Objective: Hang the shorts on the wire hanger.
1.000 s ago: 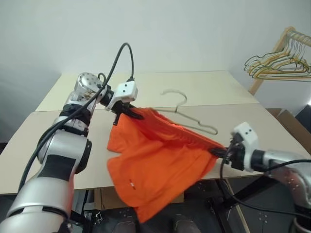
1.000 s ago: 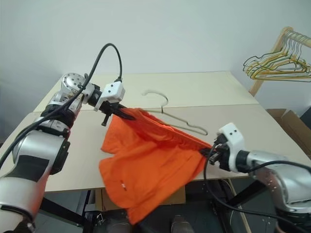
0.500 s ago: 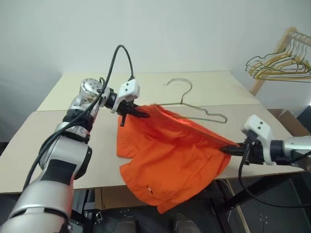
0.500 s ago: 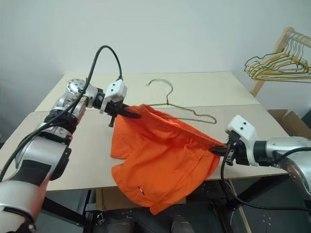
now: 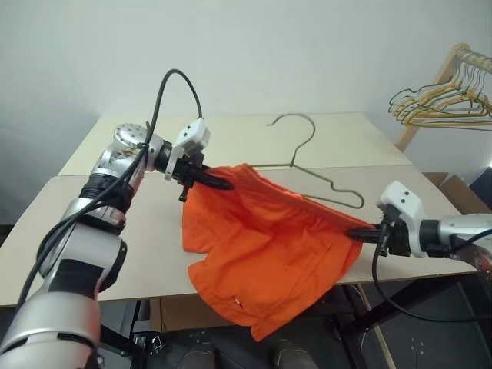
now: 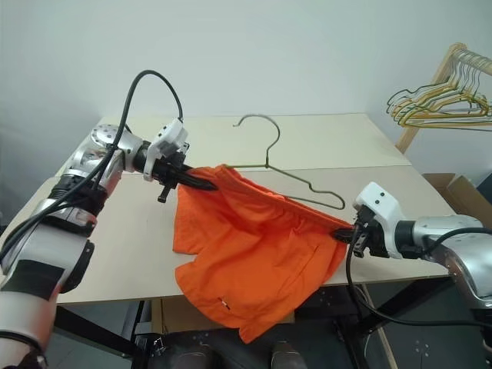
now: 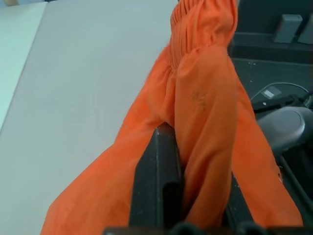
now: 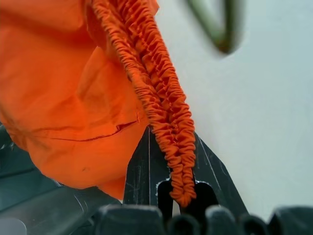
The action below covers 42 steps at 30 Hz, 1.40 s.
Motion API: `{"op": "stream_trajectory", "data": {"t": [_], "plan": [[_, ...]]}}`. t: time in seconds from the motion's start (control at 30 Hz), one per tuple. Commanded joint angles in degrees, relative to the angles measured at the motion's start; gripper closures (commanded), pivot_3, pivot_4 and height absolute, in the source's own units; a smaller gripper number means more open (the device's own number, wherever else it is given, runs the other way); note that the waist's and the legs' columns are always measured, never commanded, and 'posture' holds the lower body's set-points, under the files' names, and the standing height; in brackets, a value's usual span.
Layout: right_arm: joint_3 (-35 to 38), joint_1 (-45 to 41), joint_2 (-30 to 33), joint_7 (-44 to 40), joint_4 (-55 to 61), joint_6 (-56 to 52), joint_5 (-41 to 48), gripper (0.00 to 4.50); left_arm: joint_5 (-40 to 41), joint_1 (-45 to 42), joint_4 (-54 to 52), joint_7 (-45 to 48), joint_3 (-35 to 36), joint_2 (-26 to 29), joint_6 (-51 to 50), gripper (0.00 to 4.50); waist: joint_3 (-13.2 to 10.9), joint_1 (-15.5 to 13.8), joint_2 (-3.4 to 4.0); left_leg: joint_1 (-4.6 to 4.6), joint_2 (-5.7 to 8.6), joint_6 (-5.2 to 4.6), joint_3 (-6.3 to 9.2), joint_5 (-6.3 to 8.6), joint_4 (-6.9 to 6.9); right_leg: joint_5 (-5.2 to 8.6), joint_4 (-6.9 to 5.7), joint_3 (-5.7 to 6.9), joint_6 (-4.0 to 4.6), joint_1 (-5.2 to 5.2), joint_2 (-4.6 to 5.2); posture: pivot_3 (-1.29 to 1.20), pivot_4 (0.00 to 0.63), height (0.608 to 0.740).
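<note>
Shorts (image 5: 269, 238), orange: waistband stretched between left tool (image 5: 219, 183), at ten o'clock, and right tool (image 5: 360, 233), at three o'clock, each pinching it. Wire hanger (image 5: 319, 173): at twelve o'clock behind the waistband, over the tabletop (image 5: 138, 231).

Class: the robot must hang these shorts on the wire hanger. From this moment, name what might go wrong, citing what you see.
1. Each tool, left and right, pinches only a thin bit of waistband on the shorts; it may slip out.
2. The hanger seems caught in the cloth, hook raised; it could swing or drop free.
3. The shorts' lower part hangs past the table edge and might snag.
</note>
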<state>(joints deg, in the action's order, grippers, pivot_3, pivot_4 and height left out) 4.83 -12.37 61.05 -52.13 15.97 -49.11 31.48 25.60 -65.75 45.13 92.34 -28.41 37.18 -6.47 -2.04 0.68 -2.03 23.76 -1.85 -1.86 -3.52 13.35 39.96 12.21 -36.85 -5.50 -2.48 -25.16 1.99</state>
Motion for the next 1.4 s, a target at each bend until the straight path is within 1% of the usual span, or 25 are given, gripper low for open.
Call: {"op": "stream_trajectory", "data": {"t": [0.03,0.13,0.2,0.33,0.43,0.57,0.63,0.8,0.87,0.9,1.0,1.1,1.17,1.2,1.3,1.4], "plan": [[0.3,0.0,1.9,1.6,-5.0,0.5,-4.6,4.45,4.7,-0.4,-1.4,0.2,-0.3,4.8,-0.2,4.5,0.0,0.0,0.0,0.0,0.0,0.0,0.0,0.0,0.0,0.01,0.0,0.01,0.01,0.0,0.0,0.06,0.0,0.74],[-0.1,-0.3,2.5,1.3,-5.7,1.2,-5.4,4.45,5.6,-0.1,-1.7,0.2,-2.1,5.7,0.5,4.5,0.0,0.0,0.0,0.0,0.0,0.0,0.0,0.0,0.01,0.02,0.0,0.01,0.02,0.0,0.0,0.06,0.0,0.74],[-0.2,-0.5,2.8,1.1,-6.1,1.6,-5.5,4.45,4.4,-0.1,-1.1,0.2,-2.8,5.7,1.7,4.5,0.0,0.0,0.0,0.0,0.01,0.0,0.0,0.0,0.01,0.02,0.0,0.01,0.03,0.0,0.0,0.06,0.0,0.74],[0.3,0.3,4.3,0.1,-5.9,3.3,-5.7,4.45,-3.5,-0.5,3.6,-0.2,-1.2,3.5,5.6,4.5,0.0,-0.2,0.0,-0.01,0.02,0.0,0.0,0.0,0.01,0.02,0.01,0.01,0.04,0.01,0.0,0.06,0.0,0.74],[1.1,1.1,5.7,-1.1,-5.8,4.9,-5.8,4.45,-8.1,-1.0,6.7,-1.4,0.4,1.7,6.6,4.5,0.0,-0.3,0.0,0.0,0.02,0.0,0.0,0.0,0.02,0.02,0.02,0.01,0.04,0.0,0.0,0.06,0.0,0.74],[1.9,1.4,7.2,-2.7,-4.4,6.8,-5.3,4.45,-13.5,-0.9,9.0,-0.7,0.9,1.1,10.2,4.5,0.0,-0.5,0.0,0.01,0.02,0.0,-0.02,0.0,0.01,0.03,0.05,-0.01,0.04,0.0,0.0,0.05,0.0,0.74],[1.9,-0.2,7.3,-3.1,-2.4,6.7,-4.2,4.45,-15.7,-0.7,9.9,-0.2,0.8,0.7,12.5,4.5,0.0,-0.4,0.0,0.0,0.01,0.0,-0.02,0.0,0.01,0.02,0.04,0.0,0.04,0.0,0.0,0.04,0.0,0.74],[-1.1,-6.9,4.9,-3.7,3.7,3.6,-1.0,4.45,-16.7,-1.0,10.3,0.2,2.1,-2.3,12.2,4.5,0.0,-0.2,0.04,0.0,0.0,0.0,-0.02,0.0,0.0,0.02,0.01,0.0,0.04,-0.03,-0.01,0.03,0.0,0.74],[-2.8,-8.4,4.5,-3.6,5.3,2.4,-1.3,3.82,-17.5,-1.6,10.9,0.0,3.6,-3.9,11.8,4.5,0.0,-0.2,0.03,0.01,0.0,0.0,-0.02,0.0,0.01,0.02,0.04,0.0,0.04,-0.03,-0.01,0.03,0.0,0.74],[-3.2,-8.8,4.6,-3.7,5.8,1.9,-1.4,3.58,-17.7,-1.9,11.2,0.0,4.4,-4.6,11.4,4.5,0.0,-0.3,0.03,0.03,0.0,0.0,-0.02,0.0,0.01,0.02,0.06,0.01,0.04,-0.02,0.0,0.03,0.0,0.74],[-2.7,-8.9,5.1,-4.2,6.2,1.3,-1.4,2.57,-18.6,-2.4,12.0,0.2,6.2,-5.7,10.9,4.5,0.0,-0.4,0.03,0.07,0.03,0.0,-0.03,0.0,0.01,0.02,0.09,0.01,0.04,-0.03,0.04,0.03,0.0,0.74],[-0.2,-7.4,6.9,-5.2,6.5,1.8,-1.4,1.59,-19.4,-2.5,12.6,0.2,7.3,-6.1,11.0,4.5,0.0,-0.5,0.03,0.09,0.05,0.0,-0.04,0.0,0.01,0.02,0.09,0.01,0.03,-0.05,0.08,0.03,0.0,0.74],[2.4,-8.3,7.4,-5.0,6.1,1.6,-0.6,0.91,-19.9,-2.4,12.9,0.2,7.8,-6.3,11.3,4.5,0.0,-0.5,0.03,0.08,0.05,0.0,-0.04,0.0,0.01,0.02,0.08,0.01,0.03,-0.05,0.08,0.03,0.0,0.74],[3.8,-9.9,6.9,-4.2,6.0,0.9,0.2,0.64,-20.1,-2.5,13.0,0.2,8.1,-6.4,11.3,4.5,0.0,-0.4,0.03,0.07,0.05,0.0,-0.05,0.0,0.01,0.02,0.07,0.01,0.02,-0.06,0.08,0.03,0.0,0.74],[5.6,-15.5,4.2,-1.9,6.7,-1.3,3.3,0.64,-20.9,-2.7,13.6,0.2,8.8,-7.0,11.5,4.5,0.0,0.1,0.05,0.03,0.04,0.0,-0.07,0.0,0.02,0.01,0.02,0.0,0.03,-0.07,0.07,0.03,0.0,0.74],[3.0,-21.4,-0.5,0.6,8.4,-4.9,6.6,0.64,-21.8,-2.9,14.1,0.2,9.5,-7.4,11.8,4.5,0.0,0.3,0.04,-0.05,-0.01,0.0,-0.05,0.0,-0.02,0.01,0.02,0.01,0.04,-0.01,0.01,0.02,0.0,0.74]]}}
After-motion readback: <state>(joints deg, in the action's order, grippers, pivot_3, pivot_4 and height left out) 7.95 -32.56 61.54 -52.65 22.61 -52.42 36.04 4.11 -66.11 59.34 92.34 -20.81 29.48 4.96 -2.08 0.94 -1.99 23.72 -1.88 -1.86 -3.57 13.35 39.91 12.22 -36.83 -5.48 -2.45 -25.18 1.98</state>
